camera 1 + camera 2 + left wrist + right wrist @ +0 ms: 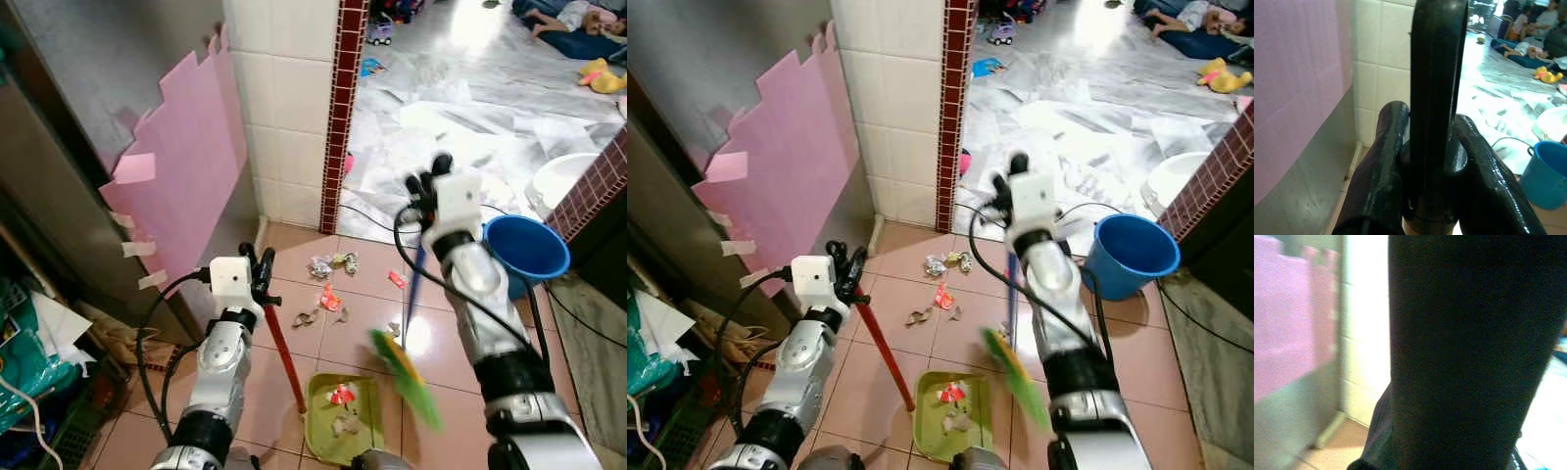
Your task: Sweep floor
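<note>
- The green dustpan (341,416) lies on the tan floor tiles (294,352), with a red wrapper and grey scraps already in it
- The left gripper (263,279) is up and to the left of the dustpan, its fingers (1386,161) closed round the black top of the pan's red handle (284,357)
- The right gripper (426,191) is above and to the right of the dustpan, holding the blue broom stick (411,289); it looks clamped, though its wrist view is too dark to confirm
- The broom's green bristles (407,377), blurred, sit just right of the dustpan
- Loose litter (328,294) lies beyond the dustpan, towards the tiled wall
- A blue bucket (524,245) stands well to the right of the dustpan
</note>
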Controlling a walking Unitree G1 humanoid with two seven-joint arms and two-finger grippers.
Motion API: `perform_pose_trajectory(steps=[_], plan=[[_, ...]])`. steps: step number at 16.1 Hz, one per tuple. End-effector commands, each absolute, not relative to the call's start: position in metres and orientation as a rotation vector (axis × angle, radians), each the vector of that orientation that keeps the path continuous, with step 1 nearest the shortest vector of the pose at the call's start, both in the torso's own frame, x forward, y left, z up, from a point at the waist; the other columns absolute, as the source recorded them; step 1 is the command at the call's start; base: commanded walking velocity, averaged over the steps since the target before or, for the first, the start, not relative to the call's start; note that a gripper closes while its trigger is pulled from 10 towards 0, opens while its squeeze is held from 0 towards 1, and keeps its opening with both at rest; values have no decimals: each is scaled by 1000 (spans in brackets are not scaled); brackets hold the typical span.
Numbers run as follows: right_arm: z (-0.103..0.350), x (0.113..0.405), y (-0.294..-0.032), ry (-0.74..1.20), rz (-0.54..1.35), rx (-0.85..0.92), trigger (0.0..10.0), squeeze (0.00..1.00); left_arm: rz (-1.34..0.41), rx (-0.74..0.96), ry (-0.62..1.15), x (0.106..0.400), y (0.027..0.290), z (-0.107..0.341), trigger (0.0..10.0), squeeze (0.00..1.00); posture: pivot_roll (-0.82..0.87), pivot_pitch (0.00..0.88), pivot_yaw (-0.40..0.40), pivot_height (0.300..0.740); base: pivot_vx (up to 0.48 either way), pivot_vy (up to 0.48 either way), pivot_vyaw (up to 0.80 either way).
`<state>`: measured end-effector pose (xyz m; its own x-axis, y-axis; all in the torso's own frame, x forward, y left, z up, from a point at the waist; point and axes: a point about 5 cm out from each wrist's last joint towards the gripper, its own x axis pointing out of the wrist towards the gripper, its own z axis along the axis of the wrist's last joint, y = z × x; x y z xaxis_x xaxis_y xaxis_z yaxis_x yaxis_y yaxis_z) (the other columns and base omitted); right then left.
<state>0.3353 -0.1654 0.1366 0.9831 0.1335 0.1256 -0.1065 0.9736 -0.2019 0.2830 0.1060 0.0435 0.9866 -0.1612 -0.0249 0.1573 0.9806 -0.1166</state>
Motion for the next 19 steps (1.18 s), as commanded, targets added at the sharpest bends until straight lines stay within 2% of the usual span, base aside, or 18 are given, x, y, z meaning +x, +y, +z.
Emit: perform_pose_trajectory(steps=[1, 4, 8, 15, 19], plan=[[159, 336, -168, -253, 78, -221, 10000, 0, -191, -47, 24, 282, 106, 46, 10000, 0, 18, 0, 2, 740, 0, 0, 0], [146, 327, -161, -239, 56, -201, 10000, 0, -110, -27, 70, 280, 119, 40, 10000, 0, 18, 0, 7, 740, 0, 0, 0], [141, 328, -154, -208, 41, -172, 10000, 0, -101, -49, -3, 289, 121, 62, 10000, 0, 25, 0, 8, 740, 0, 0, -800], [145, 332, -166, -213, -29, -229, 10000, 0, -103, -102, -75, 299, 116, 93, 10000, 0, 17, 0, 6, 740, 0, 0, -764], [144, 330, -160, -219, -5, -250, 10000, 0, -105, -102, -54, 295, 115, 92, 10000, 0, 14, 0, 8, 740, 0, -389, 0]])
